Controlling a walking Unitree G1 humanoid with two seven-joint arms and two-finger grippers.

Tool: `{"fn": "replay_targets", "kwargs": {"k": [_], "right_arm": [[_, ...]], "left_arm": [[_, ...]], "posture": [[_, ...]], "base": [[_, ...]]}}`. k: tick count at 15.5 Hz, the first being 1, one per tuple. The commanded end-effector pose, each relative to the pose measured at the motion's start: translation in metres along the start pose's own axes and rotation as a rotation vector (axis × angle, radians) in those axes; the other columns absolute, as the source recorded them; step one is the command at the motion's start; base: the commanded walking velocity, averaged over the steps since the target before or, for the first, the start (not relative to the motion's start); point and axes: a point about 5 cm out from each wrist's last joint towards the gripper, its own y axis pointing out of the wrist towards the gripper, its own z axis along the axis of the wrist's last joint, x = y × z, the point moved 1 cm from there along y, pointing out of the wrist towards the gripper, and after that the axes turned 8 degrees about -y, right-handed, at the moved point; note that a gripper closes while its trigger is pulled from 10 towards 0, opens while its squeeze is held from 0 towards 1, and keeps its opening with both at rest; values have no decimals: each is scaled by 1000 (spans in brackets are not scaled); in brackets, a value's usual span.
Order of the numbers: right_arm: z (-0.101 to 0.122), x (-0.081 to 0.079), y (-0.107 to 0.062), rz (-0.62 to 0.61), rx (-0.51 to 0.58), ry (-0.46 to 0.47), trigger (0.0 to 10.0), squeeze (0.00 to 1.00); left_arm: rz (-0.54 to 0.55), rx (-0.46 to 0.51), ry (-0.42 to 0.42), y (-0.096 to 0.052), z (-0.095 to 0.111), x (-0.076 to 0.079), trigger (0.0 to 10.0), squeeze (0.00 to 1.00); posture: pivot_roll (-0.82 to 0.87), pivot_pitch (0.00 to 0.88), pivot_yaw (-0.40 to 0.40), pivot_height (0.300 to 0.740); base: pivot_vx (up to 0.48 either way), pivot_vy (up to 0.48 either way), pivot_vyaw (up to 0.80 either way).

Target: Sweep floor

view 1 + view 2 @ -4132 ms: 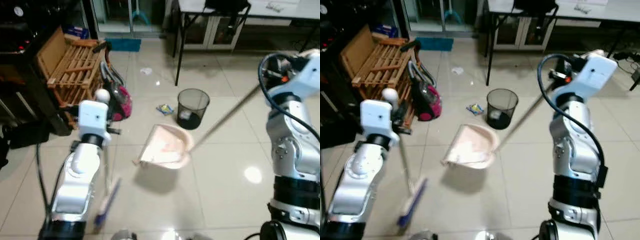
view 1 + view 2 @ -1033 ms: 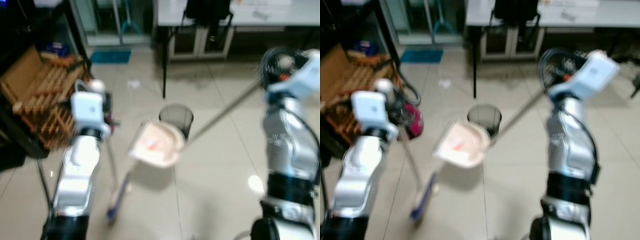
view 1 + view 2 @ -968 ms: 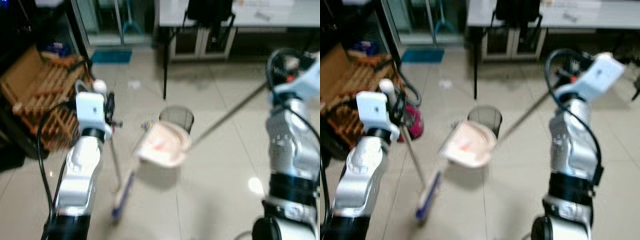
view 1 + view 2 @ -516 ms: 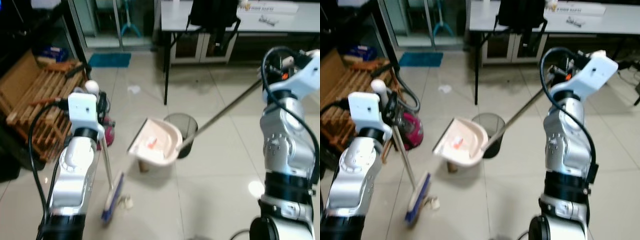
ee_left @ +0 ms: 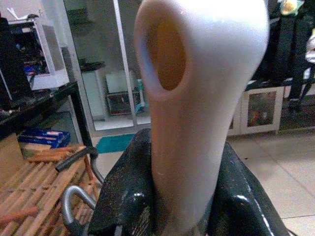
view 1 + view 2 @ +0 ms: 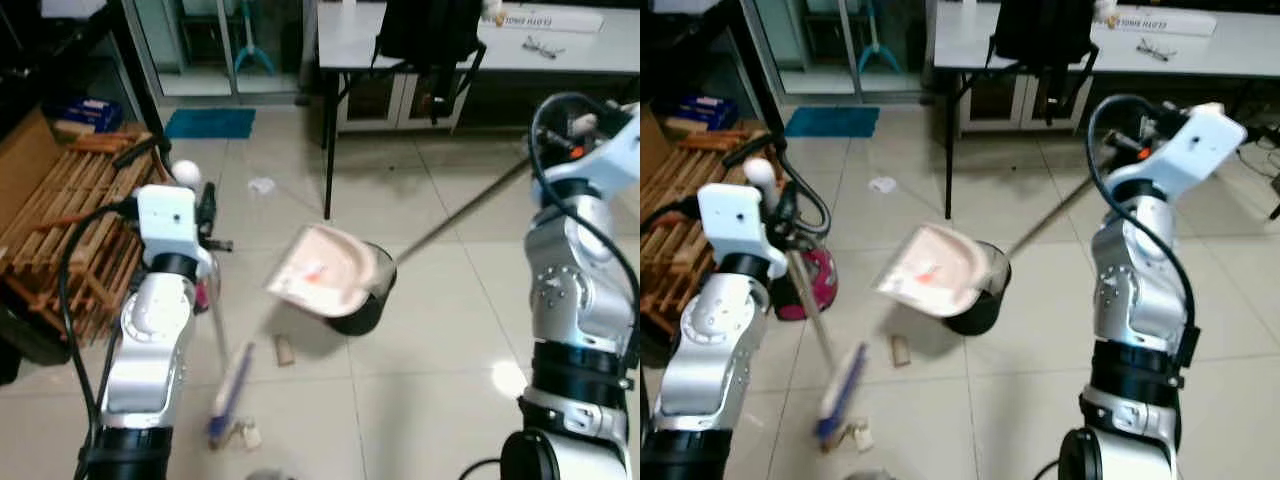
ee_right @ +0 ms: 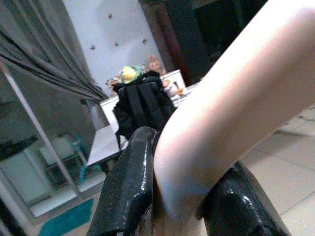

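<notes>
Glossy beige tiled floor [image 6: 440, 330]; a white table [image 6: 345, 35] on black legs, glass doors [image 6: 215, 45] behind, perhaps a wooden pallet [image 6: 70, 230] alongside.

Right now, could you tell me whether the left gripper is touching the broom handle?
Touching. The left wrist view shows the left gripper with both black fingers pressed against the white broom handle.
</notes>
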Motion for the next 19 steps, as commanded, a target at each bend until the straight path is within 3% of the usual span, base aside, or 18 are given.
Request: {"fn": "replay_targets", "kwargs": {"k": [1, 19], "right_arm": [[14, 6, 3, -24, 58, 9, 10000, 0], [18, 21, 4, -61, 78, -32, 10000, 0]], "left_arm": [[-33, 42, -4, 1, 8, 9, 10000, 0], [-42, 17, -8, 0, 3, 11, 10000, 0]], "posture": [[-19, 14, 10, 740], [-29, 35, 19, 740]], "base": [[480, 0, 0], [480, 0, 0]]}}
